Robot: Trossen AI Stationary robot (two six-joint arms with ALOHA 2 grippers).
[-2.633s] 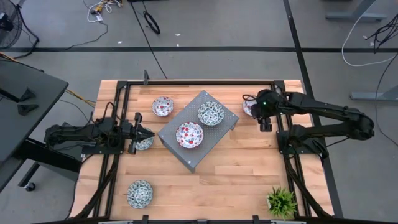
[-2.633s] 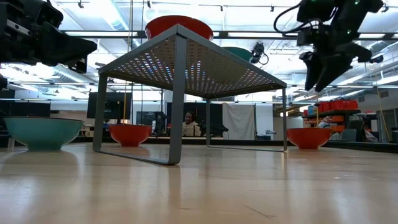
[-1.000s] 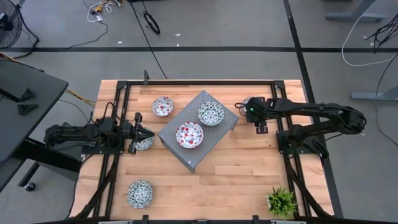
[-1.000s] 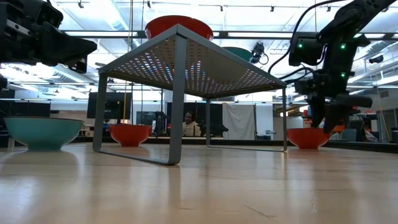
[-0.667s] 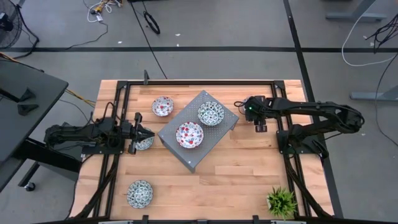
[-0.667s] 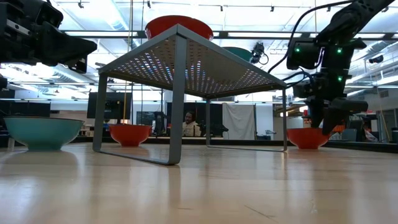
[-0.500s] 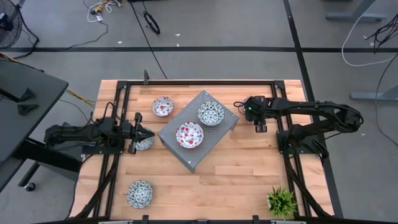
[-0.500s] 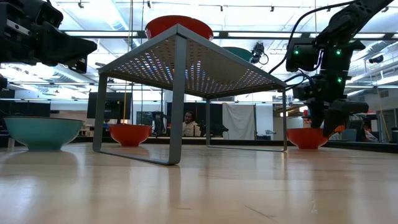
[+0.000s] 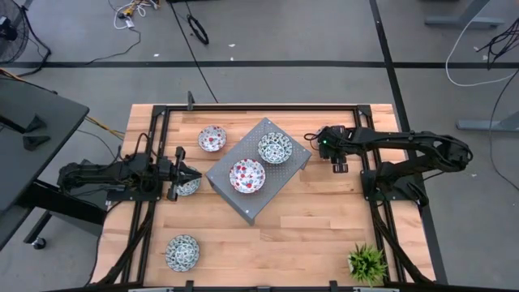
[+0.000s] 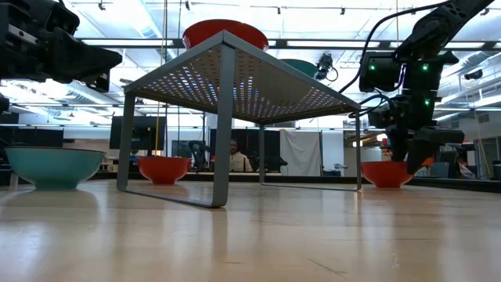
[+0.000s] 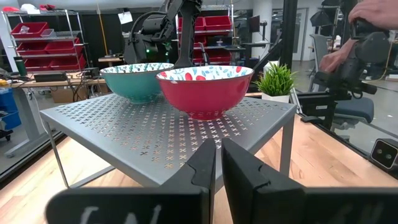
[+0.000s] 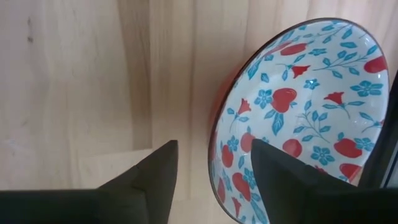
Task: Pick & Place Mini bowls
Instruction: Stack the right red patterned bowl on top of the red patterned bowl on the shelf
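A grey perforated stand (image 9: pixel 285 172) in the table's middle carries a teal bowl (image 9: pixel 275 148) and a red bowl (image 9: pixel 247 177). Another red bowl (image 9: pixel 212 138) rests on the table at the far left, and a teal one (image 9: pixel 182 251) at the near left. My left gripper (image 9: pixel 191 174) is shut and empty, above a teal bowl (image 9: pixel 187 187). My right gripper (image 9: pixel 327 146) is open and points down over a red bowl (image 12: pixel 298 106) right of the stand. One finger (image 12: pixel 155 180) is outside its rim and the other (image 12: pixel 286 180) is over its inside. My right gripper comes from above, with the red bowl's rim (image 12: pixel 214 134) between its two open fingers. I cannot tell whether either finger touches the rim. The bowl sits upright on the table (image 10: pixel 387 174).
A small potted plant (image 9: pixel 366 264) stands at the near right corner. Black frame rails (image 9: pixel 243 107) run along the table's far, left and right sides. A person's hand (image 11: pixel 373 9) shows beyond the table in the left wrist view.
My right gripper has come down over the red bowl at the right of the stand and gone a little toward the table's left. The bowls have stayed where they were.
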